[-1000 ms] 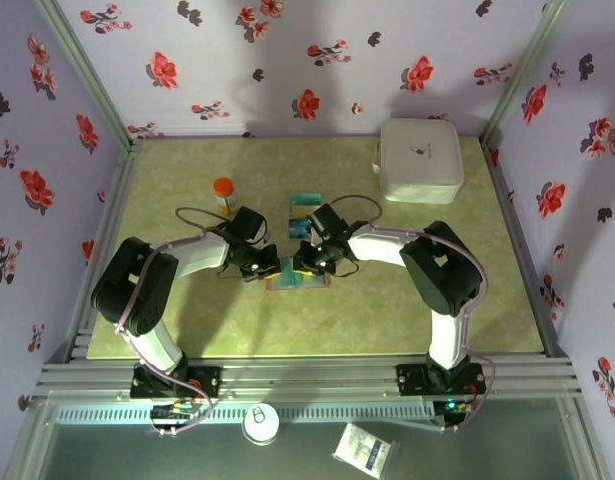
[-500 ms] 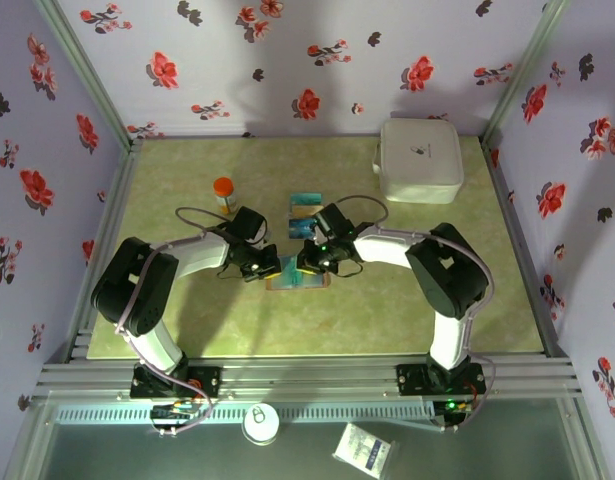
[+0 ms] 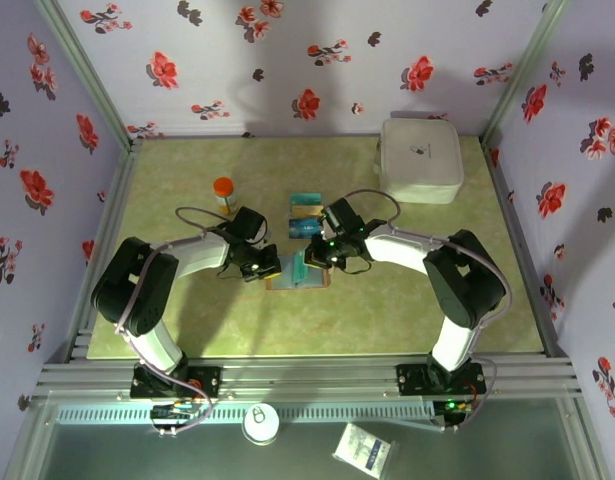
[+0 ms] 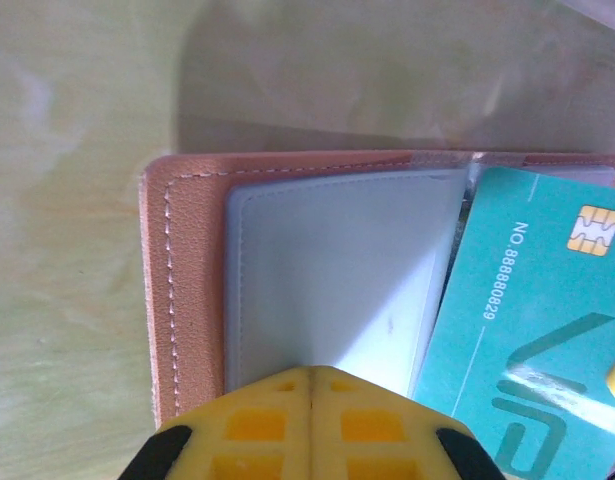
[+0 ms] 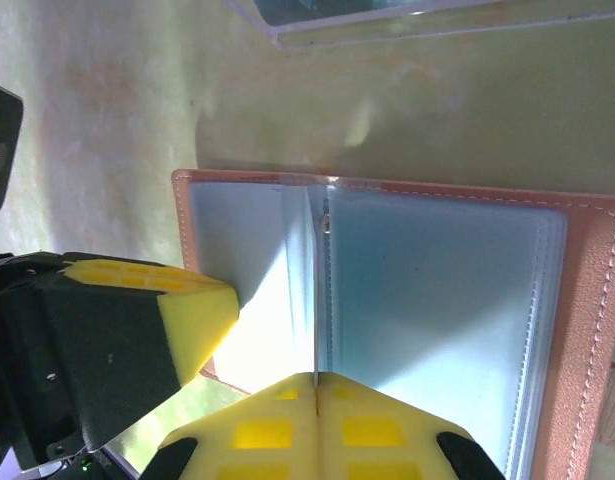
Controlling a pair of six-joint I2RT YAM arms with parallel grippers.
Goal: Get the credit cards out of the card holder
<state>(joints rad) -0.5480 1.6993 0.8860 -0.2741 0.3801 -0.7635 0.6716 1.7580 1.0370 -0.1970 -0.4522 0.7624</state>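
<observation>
**Two end effectors, one open card holder [image 4: 167,290]**

Pressed together, the left end effector [image 4: 310,385] pins one leaf of the holder flat, likely to stop it lifting. The right end effector [image 5: 316,388] pinches a teal card [image 4: 517,300] edge-on over the holder's spine. More cards [image 3: 305,204] lie beyond the holder on the pale green tabletop [image 3: 407,300]; floral walls [image 3: 287,60] surround.

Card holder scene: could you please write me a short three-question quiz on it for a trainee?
1. True or false: the card holder lies open.
2. What colour is the card pinched in the right gripper? A) teal B) red C) black
3. Fill in: the shut pads pressed on the holder's empty page belong to the ___.
Key: 1 true; 2 A; 3 left gripper.
</observation>
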